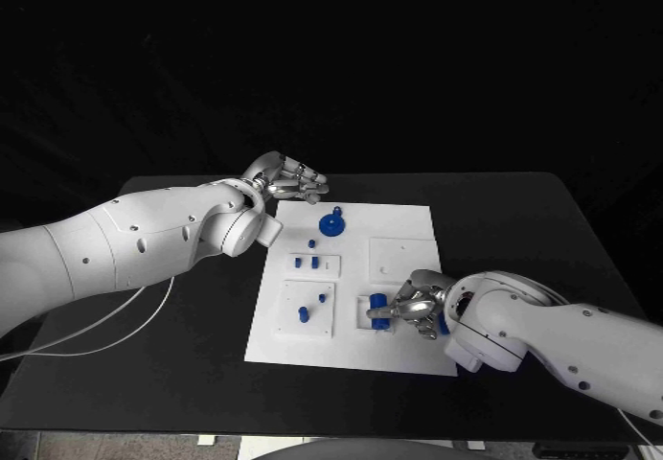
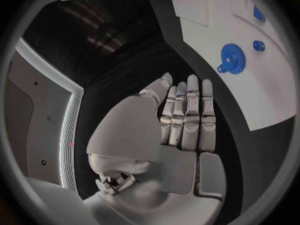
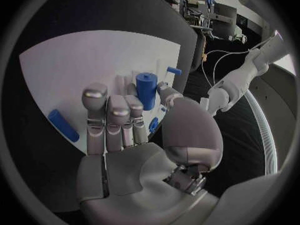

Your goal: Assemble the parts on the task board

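Note:
The white task board point(image 1: 400, 251) lies in the middle of the black table. A blue gear point(image 1: 333, 225) point(image 2: 232, 58) stands near the board's far edge, with small blue pegs point(image 1: 307, 260) below it. My left hand point(image 1: 286, 177) point(image 2: 185, 116) hovers off the board's far left corner, fingers straight and holding nothing. My right hand point(image 1: 412, 305) point(image 3: 119, 120) is low over the board's near right part, fingers curled in. A blue cylinder point(image 1: 376, 309) point(image 3: 145, 89) lies on its side just past its fingertips, close beside the thumb. A blue peg point(image 3: 62, 125) lies flat beside this hand.
Two more small blue parts point(image 1: 312, 306) stand in the board's near left square. A white cable point(image 1: 97, 326) trails over the table's left side. Bare table point(image 1: 538, 230) surrounds the board on the far and right sides.

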Robot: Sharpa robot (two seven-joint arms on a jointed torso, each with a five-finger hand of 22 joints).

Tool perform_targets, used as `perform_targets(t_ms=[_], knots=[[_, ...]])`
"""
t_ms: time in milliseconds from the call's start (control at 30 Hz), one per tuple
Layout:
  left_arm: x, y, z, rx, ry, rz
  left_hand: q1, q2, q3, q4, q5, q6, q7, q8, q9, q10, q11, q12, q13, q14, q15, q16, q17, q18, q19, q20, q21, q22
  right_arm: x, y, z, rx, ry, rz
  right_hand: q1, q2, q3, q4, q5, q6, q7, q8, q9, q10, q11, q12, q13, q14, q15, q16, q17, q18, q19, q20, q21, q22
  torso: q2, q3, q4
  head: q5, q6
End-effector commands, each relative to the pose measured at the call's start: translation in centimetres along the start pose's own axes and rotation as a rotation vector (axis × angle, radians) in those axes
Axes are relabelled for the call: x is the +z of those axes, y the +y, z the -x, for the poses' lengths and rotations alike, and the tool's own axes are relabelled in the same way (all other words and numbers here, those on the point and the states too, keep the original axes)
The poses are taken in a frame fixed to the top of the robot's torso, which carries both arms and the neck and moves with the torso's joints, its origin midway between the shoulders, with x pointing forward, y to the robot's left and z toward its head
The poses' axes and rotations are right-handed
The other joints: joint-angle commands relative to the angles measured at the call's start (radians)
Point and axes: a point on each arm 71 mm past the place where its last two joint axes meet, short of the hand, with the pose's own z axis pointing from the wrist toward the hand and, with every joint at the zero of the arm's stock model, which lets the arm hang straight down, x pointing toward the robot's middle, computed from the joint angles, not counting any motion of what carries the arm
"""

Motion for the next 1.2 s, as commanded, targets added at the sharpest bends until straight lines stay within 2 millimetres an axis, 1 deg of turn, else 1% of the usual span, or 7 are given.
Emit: perform_targets(t_ms=[33,133,367,433,533,967,1200], knots=[[0.02,-0.15,-0.22,-0.005,0.014,-0.006,0.004,0.004,0.001,0.006,0.005,-0.004,-0.003,-0.003,-0.001,-0.006,-0.002,0.001,0.0,-0.001,0.008,-0.003,0.001,-0.013,0.005,0.0,0.004,-0.001,0.07,0.18,-0.29,-0.005,0.016,0.006,-0.004,-0.014,-0.013,0.011,-0.001,0.003,0.001,-0.005,-0.003,-0.002,-0.004,-0.004,-0.001,0.001,-0.007,-0.007,0.0,-0.009,0.056,-0.008,-0.006,0.07,0.0,-0.0004,0.0001,0.001,0.001],[0.03,-0.16,-0.24,-0.005,0.014,-0.006,0.004,0.004,0.001,0.006,0.005,-0.004,-0.003,-0.003,-0.001,-0.006,-0.002,0.001,0.0,-0.001,0.008,-0.003,0.001,-0.013,0.005,0.0,0.004,-0.001,0.1,0.32,-0.27,-0.003,0.008,0.011,0.007,-0.01,-0.051,0.031,-0.001,0.002,0.001,-0.005,-0.004,-0.002,-0.004,-0.006,-0.001,0.001,-0.008,-0.009,0.0,-0.009,0.056,-0.008,-0.007,0.07,0.001,0.0002,0.0,0.002,0.001],[0.04,-0.18,-0.26,-0.005,0.014,-0.006,0.004,0.004,0.001,0.006,0.005,-0.004,-0.003,-0.003,-0.001,-0.006,-0.002,0.001,0.0,-0.001,0.008,-0.003,0.001,-0.013,0.005,0.0,0.004,-0.001,0.11,0.59,-0.34,-0.01,0.009,0.027,0.008,-0.039,-0.111,0.072,0.0,-0.006,0.002,-0.005,-0.005,-0.006,-0.003,-0.009,0.001,0.001,-0.008,-0.014,0.0,-0.008,0.056,-0.009,-0.008,0.07,0.0,0.0005,0.0007,0.004,0.0],[0.04,-0.18,-0.27,-0.005,0.015,-0.006,0.004,0.004,0.001,0.006,0.005,-0.004,-0.003,-0.003,-0.001,-0.006,-0.002,0.001,0.0,-0.001,0.008,-0.003,0.001,-0.013,0.005,0.0,0.004,-0.001,0.11,0.61,-0.36,-0.013,0.012,0.03,0.032,-0.04,-0.138,0.086,0.0,-0.008,0.003,-0.005,-0.004,-0.008,-0.002,-0.009,0.002,0.001,-0.008,-0.014,0.001,-0.008,0.056,-0.008,-0.009,0.071,0.0,0.0006,0.0003,0.005,0.0],[0.04,-0.17,-0.27,-0.005,0.015,-0.006,0.004,0.004,0.001,0.006,0.005,-0.004,-0.003,-0.003,-0.001,-0.006,-0.002,0.001,0.0,-0.001,0.008,-0.003,0.001,-0.013,0.005,0.0,0.004,-0.001,0.1,0.61,-0.35,-0.017,0.012,0.031,0.061,-0.031,-0.175,0.08,0.001,-0.007,0.003,-0.005,0.0,-0.008,0.0,-0.008,0.002,0.001,-0.007,-0.016,0.001,-0.006,0.056,-0.006,-0.009,0.071,0.0,0.0013,-0.0002,0.006,-0.001],[0.05,-0.16,-0.26,-0.005,0.015,-0.004,0.004,0.004,0.001,0.006,0.005,-0.005,-0.003,-0.003,-0.001,-0.006,-0.002,0.001,0.0,-0.001,0.008,-0.003,0.001,-0.013,0.005,0.0,0.004,-0.002,0.07,0.46,-0.06,-0.019,-0.012,0.038,0.06,-0.031,-0.185,0.106,0.001,-0.012,0.004,-0.005,0.004,-0.011,-0.001,-0.012,-0.002,0.001,-0.007,-0.021,-0.002,-0.005,0.056,-0.006,-0.016,0.07,0.001,0.0024,-0.0003,0.005,-0.002],[0.05,-0.15,-0.25,-0.005,0.015,-0.004,0.004,0.003,0.001,0.008,0.004,-0.006,-0.002,-0.003,-0.001,-0.006,-0.002,0.001,0.0,-0.001,0.008,-0.003,0.001,-0.013,0.006,0.0,0.004,-0.005,0.06,0.43,0.2,-0.01,-0.033,0.058,0.076,-0.022,-0.171,0.087,0.002,-0.005,0.003,-0.005,0.007,-0.007,-0.002,-0.006,0.0,0.002,-0.006,-0.021,-0.002,-0.005,0.056,-0.005,-0.015,0.071,0.001,0.0029,-0.0008,0.0,0.001]])
